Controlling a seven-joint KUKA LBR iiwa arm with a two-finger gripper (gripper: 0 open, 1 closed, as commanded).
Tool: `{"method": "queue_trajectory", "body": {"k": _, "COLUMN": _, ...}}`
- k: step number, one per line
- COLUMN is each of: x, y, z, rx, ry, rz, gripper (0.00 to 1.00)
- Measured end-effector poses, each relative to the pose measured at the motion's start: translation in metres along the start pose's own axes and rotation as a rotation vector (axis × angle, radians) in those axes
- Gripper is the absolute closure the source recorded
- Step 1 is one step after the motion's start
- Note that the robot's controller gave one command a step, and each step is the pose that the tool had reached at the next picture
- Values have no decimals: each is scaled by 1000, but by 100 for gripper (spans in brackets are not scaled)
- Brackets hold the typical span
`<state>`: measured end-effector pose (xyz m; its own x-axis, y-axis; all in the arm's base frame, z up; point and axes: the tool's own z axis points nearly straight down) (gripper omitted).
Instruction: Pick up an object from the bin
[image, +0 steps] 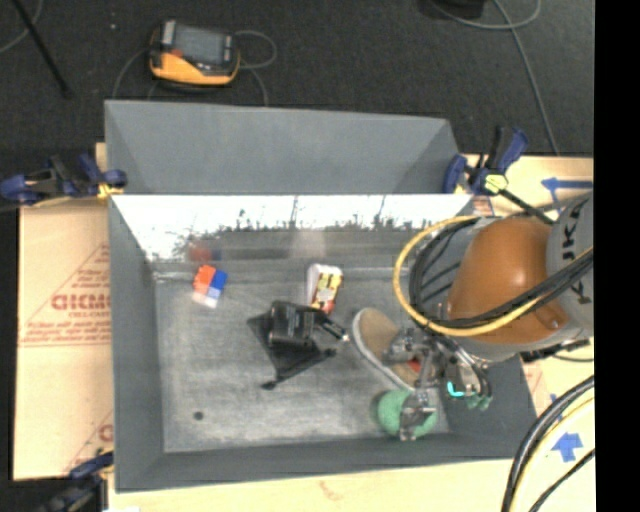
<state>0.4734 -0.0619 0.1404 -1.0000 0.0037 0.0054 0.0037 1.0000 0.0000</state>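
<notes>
Grey metal bin (135, 350) on tan cardboard, and at its near right corner the tool (418, 405) is low over a green rounded lump (392, 412). Apart or clamped, I cannot tell. Tucked by the wall, the lump likely forces that top-down approach. Just behind lies a tan oval piece (372, 332), then a black angular thing (288, 335). Farthest back are a white-and-yellow box (323, 285) and an orange-blue block (208, 285).

Green rounded lump (392, 411), lower right
</notes>
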Motion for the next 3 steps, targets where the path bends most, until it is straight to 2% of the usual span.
{"method": "queue_trajectory", "body": {"k": 1, "x": -2, "y": 0, "z": -4, "rx": 1, "ry": -8, "rz": -3, "gripper": 0}}
{"method": "queue_trajectory", "body": {"k": 2, "x": -13, "y": -35, "z": 61, "rx": 2, "ry": -47, "rz": 44, "gripper": 100}}
{"method": "queue_trajectory", "body": {"k": 3, "x": -13, "y": -35, "z": 61, "rx": 2, "ry": -47, "rz": 44, "gripper": 100}}
